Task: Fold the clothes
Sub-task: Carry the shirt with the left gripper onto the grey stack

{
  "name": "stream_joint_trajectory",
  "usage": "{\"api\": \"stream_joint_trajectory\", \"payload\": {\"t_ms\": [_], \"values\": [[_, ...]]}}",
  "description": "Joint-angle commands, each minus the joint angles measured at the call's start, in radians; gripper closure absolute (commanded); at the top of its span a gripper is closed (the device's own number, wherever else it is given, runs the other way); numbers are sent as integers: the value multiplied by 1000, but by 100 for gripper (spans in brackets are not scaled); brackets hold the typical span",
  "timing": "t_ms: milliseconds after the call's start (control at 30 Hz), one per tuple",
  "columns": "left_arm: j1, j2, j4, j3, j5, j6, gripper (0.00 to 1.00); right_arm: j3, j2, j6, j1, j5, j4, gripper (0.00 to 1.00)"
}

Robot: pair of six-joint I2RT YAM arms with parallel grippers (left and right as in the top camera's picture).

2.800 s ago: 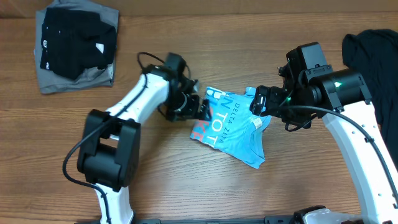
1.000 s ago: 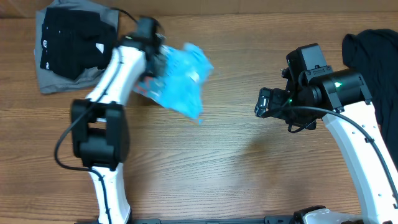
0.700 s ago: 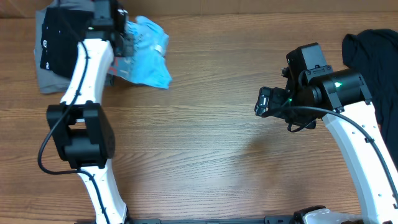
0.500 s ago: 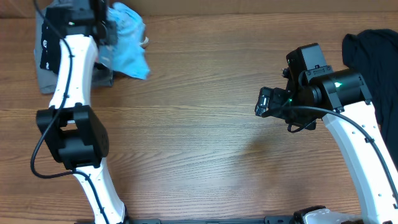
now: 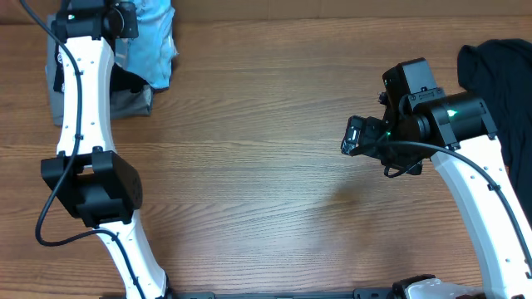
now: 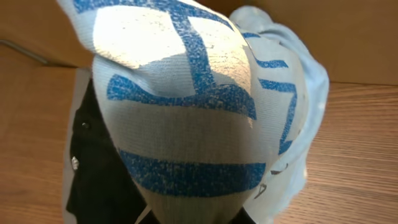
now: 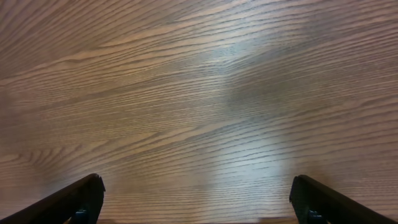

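Stacking step: your left fingers, hidden under cloth, evidently hold the light-blue T-shirt (image 5: 158, 50) just above the black-and-grey stack (image 5: 133, 103). Your right fingers (image 7: 81, 198) gape wide, well right of that stack. Next, lower squarely, then release.

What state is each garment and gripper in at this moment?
light-blue T-shirt, bunched, hanging from the left gripper above the black folded garment.
left gripper, gripping the T-shirt; jaws hidden by cloth.
black folded garment, folded, lying on the grey garment.
grey garment, folded, at the bottom.
black heap, unfolded, crumpled at far right.
right gripper, jaws open, empty.
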Motion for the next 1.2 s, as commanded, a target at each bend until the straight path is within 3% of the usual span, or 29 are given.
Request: {"api": "stream_joint_trajectory", "payload": {"t_ms": [0,467,567,600,700,800,867,1000,1100,1167], "values": [[56,5,16,24,-23,-20,96,13,-20,5,-3,6,-3,0],[231,87,93,-4,41,-13,91,13,-20,6,-3,6,-23,0],[252,143,126,-4,41,-13,79,13,-20,6,-3,6,-30,0],[258,160,139,-4,41,-13,71,13,-20,6,-3,6,-34,0],[278,204,171,-4,40,-19,31,13,-20,6,-3,6,-49,0],[289,216,174,-4,41,-28,17,13,-20,6,-3,6,-61,0],[290,207,165,-3,42,-56,11,13,-20,7,-3,6,-64,0],[282,141,132,1,68,-132,10,13,-20,37,-3,7,-58,0],[269,52,83,1,143,-187,8,13,-20,37,-3,6,-30,0],[257,-37,41,1,224,-240,0,13,-20,36,-3,6,3,0]]}}
